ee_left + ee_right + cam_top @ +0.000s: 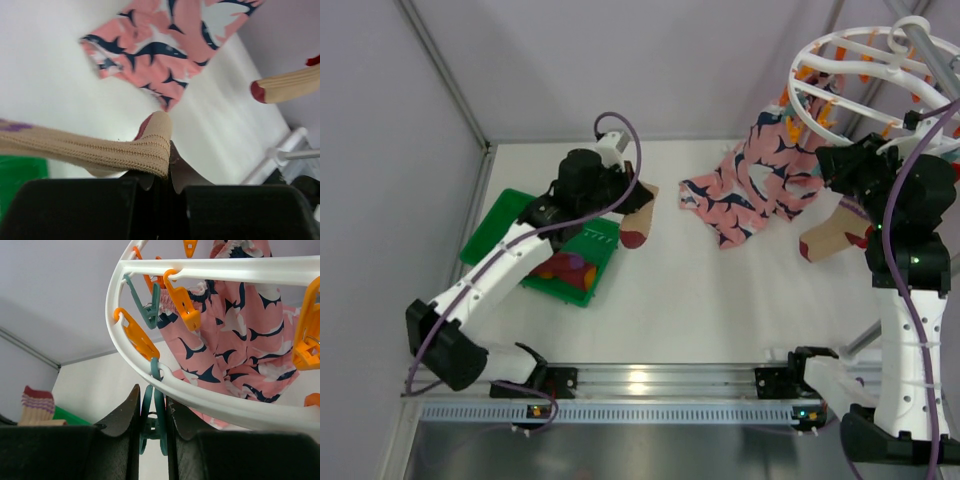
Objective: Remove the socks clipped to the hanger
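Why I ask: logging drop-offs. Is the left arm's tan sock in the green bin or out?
Out. The tan sock hangs from the left gripper, jaws shut, beside the green bin, not inside it.

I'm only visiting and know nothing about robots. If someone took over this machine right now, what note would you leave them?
Left gripper: jaws shut on a tan sock, held by the green tray.
Right gripper: jaws shut on a teal peg of the hanger.
Done: some socks lie in the tray.
Left: drop the held sock. Free the second tan sock hanging below the hanger. The pink cloth is clipped on, and it is not a sock.
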